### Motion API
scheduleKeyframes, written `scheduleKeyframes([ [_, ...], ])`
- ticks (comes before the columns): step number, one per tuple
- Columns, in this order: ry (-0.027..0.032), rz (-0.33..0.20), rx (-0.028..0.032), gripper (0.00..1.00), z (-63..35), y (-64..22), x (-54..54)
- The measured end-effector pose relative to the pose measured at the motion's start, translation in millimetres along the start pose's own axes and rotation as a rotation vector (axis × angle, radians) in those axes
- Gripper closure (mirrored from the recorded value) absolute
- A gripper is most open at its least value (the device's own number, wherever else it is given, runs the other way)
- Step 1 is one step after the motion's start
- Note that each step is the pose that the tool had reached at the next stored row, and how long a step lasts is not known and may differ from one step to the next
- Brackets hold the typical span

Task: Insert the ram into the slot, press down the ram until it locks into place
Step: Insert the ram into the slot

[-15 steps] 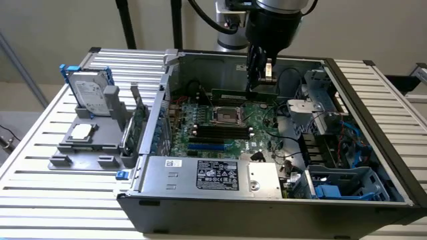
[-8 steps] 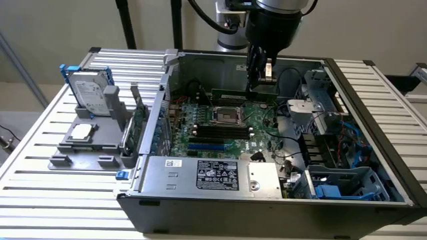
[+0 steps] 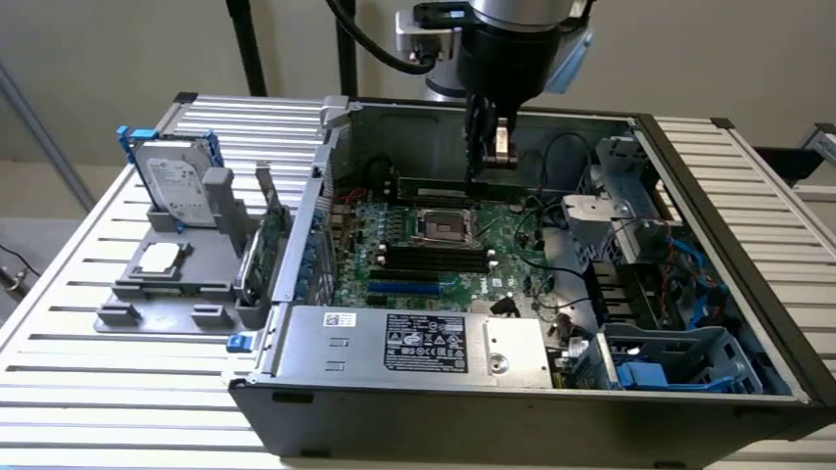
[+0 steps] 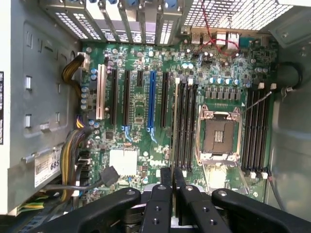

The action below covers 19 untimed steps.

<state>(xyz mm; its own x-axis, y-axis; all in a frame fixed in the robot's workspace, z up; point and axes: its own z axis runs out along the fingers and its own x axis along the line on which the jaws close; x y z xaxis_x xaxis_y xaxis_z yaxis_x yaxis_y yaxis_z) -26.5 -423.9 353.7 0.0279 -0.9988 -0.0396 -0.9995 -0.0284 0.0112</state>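
Note:
My gripper (image 3: pixel 494 164) hangs inside the open computer case, above the green motherboard (image 3: pixel 503 269). It is shut on the ram (image 3: pixel 451 185), a long thin green stick held level and on edge. In the wrist view the ram (image 4: pixel 173 116) runs edge-on away from the closed fingertips (image 4: pixel 166 175). It lines up just beside a group of parallel black memory slots (image 4: pixel 187 124), well above them and not touching. The same slots (image 3: pixel 432 258) lie in front of the CPU socket in the exterior view. A second group of black slots (image 4: pixel 256 128) lies on the socket's other side.
The square metal CPU socket (image 4: pixel 218 136) sits between the two slot groups. A blue slot (image 4: pixel 152 99) and black expansion slots lie beside them. Cable bundles (image 4: pixel 73 150), the power supply (image 3: pixel 418 338) and a drive cage (image 3: pixel 679 357) crowd the case. A hard drive (image 3: pixel 176 184) stands outside on a grey holder.

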Motion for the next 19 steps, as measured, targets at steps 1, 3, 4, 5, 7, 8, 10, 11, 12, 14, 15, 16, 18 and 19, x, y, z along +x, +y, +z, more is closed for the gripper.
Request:
scheduleKeyframes([
  [1,0.0005,0.000,0.0031,0.87,1.6,3.3,-2.5],
  [3,0.0016,0.000,0.0049,0.87,4.8,5.8,-8.1],
  [4,0.0017,0.000,0.0051,0.87,6.9,5.8,-11.4],
  [5,0.0020,0.000,0.0052,0.87,8.8,6.0,-14.5],
  [7,0.0024,0.000,0.0053,0.87,12.6,6.2,-20.4],
  [8,0.0029,0.000,0.0053,0.87,14.5,6.4,-23.2],
  [10,0.0041,0.000,0.0053,0.87,18.3,6.9,-28.8],
  [11,0.0049,0.000,0.0053,0.87,20.1,7.1,-30.5],
  [12,0.0056,0.001,0.0052,0.87,22.0,7.4,-31.7],
  [14,0.0071,0.004,0.0053,0.87,25.7,7.9,-33.5],
  [15,0.0078,0.006,0.0055,0.87,27.6,8.3,-34.0],
  [16,0.0087,0.007,0.0055,0.87,29.4,8.7,-34.3],
  [18,0.0108,0.011,0.0055,0.87,33.0,9.5,-34.9],
  [19,0.0117,0.012,0.0055,0.87,34.8,9.9,-35.0],
])
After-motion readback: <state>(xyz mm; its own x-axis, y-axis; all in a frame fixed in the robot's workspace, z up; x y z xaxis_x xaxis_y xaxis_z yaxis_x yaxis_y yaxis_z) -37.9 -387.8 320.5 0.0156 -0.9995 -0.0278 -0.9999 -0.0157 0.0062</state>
